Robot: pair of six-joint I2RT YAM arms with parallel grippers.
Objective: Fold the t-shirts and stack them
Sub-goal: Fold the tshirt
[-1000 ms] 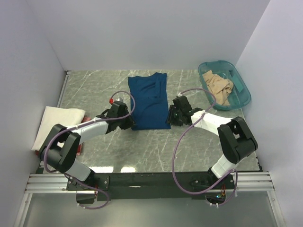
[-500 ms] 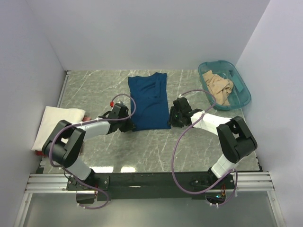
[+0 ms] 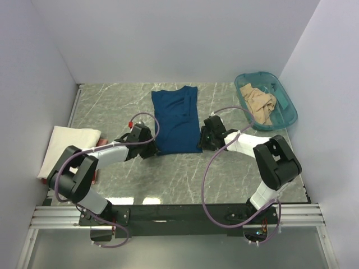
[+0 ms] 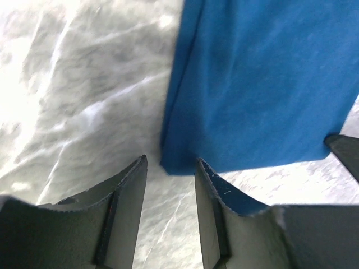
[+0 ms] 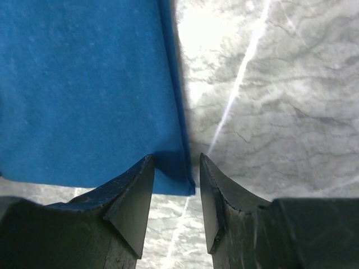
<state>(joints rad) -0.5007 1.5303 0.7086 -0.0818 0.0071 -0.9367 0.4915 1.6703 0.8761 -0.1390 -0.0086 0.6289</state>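
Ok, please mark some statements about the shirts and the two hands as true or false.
1. The blue shirt lies flat on the table, with the left hand and the right hand at its near corners. True.
2. The tan shirt lies folded on the table. False: it lies crumpled in the tub.
3. The left hand is shut on the blue shirt. False: its jaws stand apart and grip nothing.
4. The white shirt lies folded at the table's left edge. True.
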